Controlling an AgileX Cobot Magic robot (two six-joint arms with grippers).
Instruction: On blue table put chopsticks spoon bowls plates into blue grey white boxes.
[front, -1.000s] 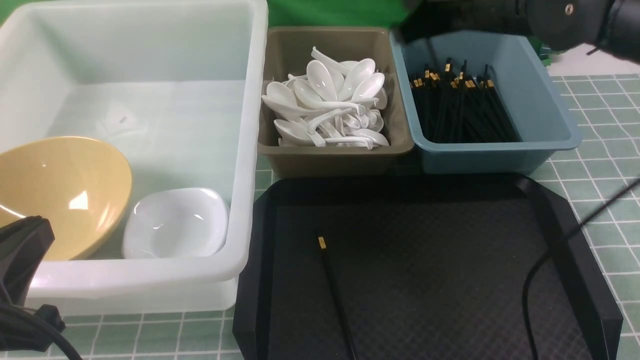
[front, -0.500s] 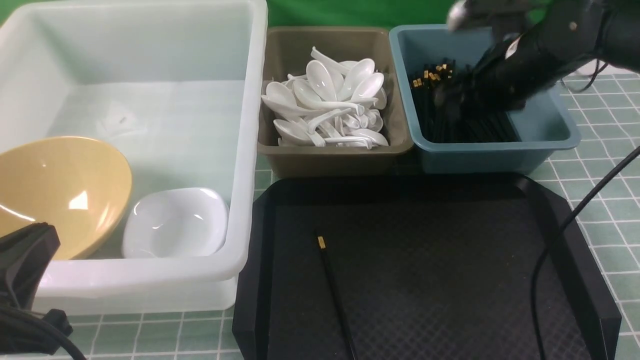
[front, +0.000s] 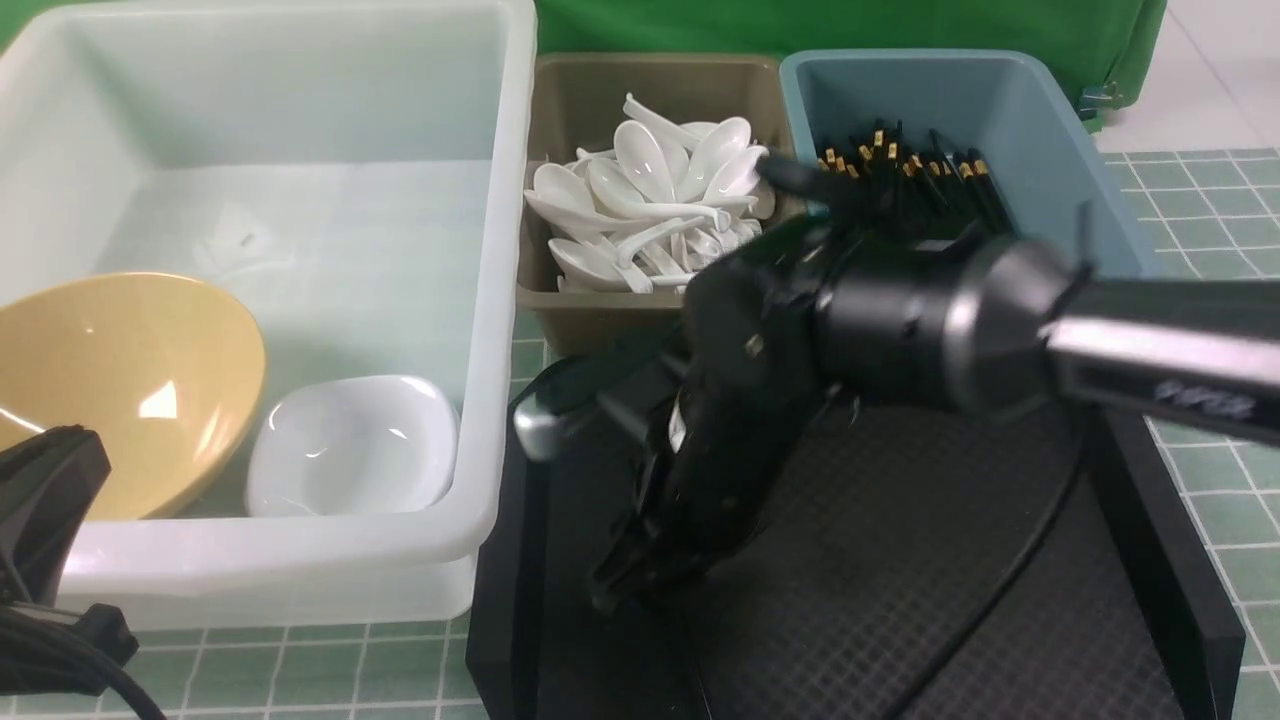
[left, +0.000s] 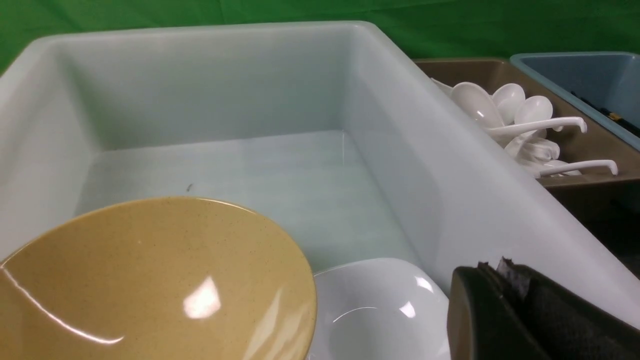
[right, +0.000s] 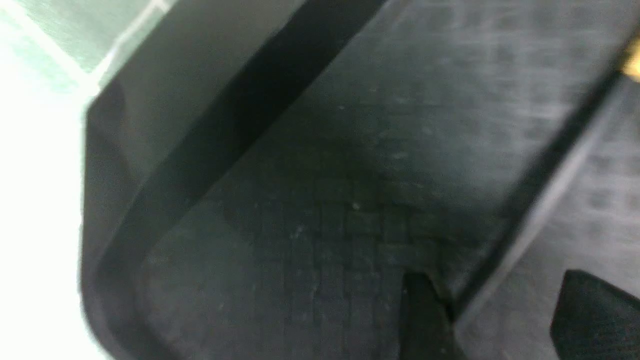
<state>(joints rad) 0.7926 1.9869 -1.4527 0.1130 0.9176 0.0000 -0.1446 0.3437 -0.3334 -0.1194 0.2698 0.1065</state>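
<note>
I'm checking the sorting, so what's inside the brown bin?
White spoons in a heap fill the brown bin; whatever lies beneath them is covered.

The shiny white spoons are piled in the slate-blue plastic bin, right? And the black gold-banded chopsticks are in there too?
The front view shows the glossy white spoons in the grey-brown plastic bin; the chopsticks are indeed in the slate-blue one.

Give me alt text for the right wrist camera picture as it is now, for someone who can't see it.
Open right gripper over a black textured tray, its fingers parted around a black chopstick with a gold band; pale tiles show beyond the tray.
</note>
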